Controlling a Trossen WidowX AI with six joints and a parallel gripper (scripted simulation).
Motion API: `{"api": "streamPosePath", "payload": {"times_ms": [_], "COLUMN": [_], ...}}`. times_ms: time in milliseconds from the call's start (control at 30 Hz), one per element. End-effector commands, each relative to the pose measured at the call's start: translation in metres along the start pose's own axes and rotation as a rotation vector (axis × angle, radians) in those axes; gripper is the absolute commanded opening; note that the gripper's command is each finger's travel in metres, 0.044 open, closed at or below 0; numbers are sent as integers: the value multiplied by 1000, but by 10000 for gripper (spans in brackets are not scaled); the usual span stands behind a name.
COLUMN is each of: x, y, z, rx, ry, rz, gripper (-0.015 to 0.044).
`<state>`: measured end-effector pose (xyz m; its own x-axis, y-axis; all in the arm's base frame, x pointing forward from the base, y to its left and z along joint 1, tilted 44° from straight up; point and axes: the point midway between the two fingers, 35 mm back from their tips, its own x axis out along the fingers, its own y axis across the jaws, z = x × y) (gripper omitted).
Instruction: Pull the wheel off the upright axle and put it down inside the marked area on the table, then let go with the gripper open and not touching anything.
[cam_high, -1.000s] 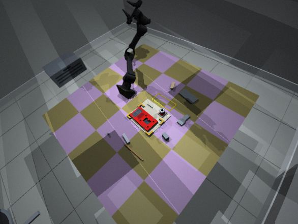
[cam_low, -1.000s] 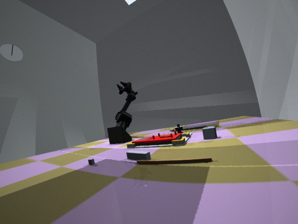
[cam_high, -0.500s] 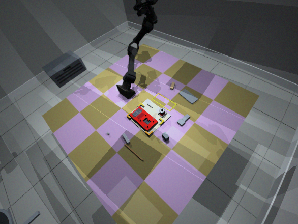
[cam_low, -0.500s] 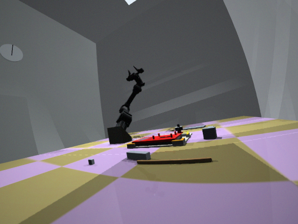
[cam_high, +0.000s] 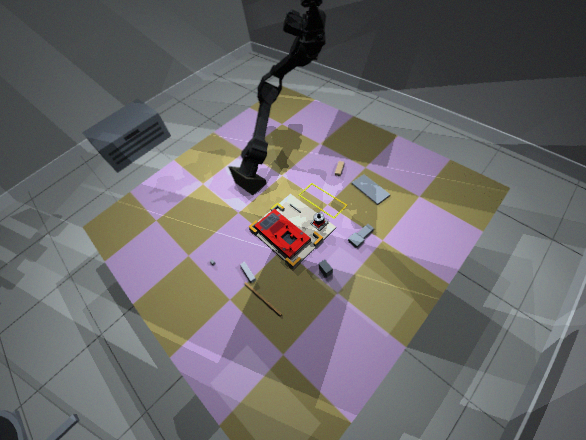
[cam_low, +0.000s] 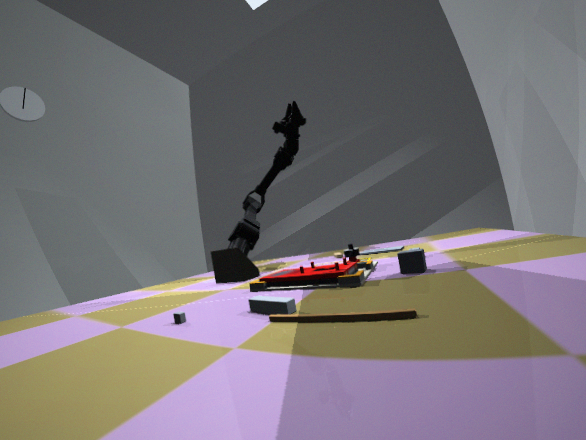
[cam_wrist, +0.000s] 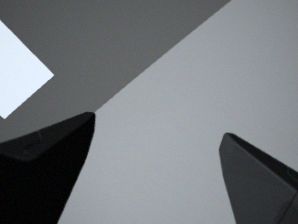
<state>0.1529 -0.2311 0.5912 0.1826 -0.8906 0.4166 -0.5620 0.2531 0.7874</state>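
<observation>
The wheel (cam_high: 319, 217) (cam_low: 352, 252) is a small dark and silvery round piece. It sits on the upright axle at a corner of the pale base board (cam_high: 301, 212). The axle is mostly hidden under it; its dark tip (cam_low: 350, 246) shows above the wheel. The marked area is a yellow outline (cam_high: 322, 187) on the table beside the board. My gripper (cam_low: 291, 104) (cam_wrist: 159, 131) is open and empty, raised high above the table and pointing upward, far from the wheel. In the top view its fingertips are cut off by the top edge.
A red panel (cam_high: 280, 227) (cam_low: 300, 273) with dark pegs lies on the board between yellow corner pieces. Around it lie a flat grey plate (cam_high: 370, 189), a grey stepped block (cam_high: 360, 236), a dark block (cam_high: 326, 268) (cam_low: 412, 261), a pale bar (cam_high: 247, 272) (cam_low: 272, 305), a brown stick (cam_high: 263, 299) (cam_low: 342, 316) and a tan block (cam_high: 339, 168).
</observation>
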Motion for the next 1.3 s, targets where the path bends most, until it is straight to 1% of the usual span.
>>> {"api": "streamPosePath", "payload": {"times_ms": [0,167,367,667,800,933,1033,1133,1267], "x": [13,15,-2,-61,-100,-143,-178,-216,-263], "y": [-62,-141,-234,-355,-402,-439,-459,-474,-484], "z": [-21,-41,-56,-56,-47,-35,-25,-14,-2], "rx": [-263,-544,-840,-1170,-1277,-1313,-1286,-1193,-977], "ry": [102,265,512,987,1276,1589,1836,2109,2429], "rz": [-167,-363,-582,-862,-973,-1056,-1098,-1118,-1099], "gripper": [300,300,300,300,300,300,300,300,300]}}
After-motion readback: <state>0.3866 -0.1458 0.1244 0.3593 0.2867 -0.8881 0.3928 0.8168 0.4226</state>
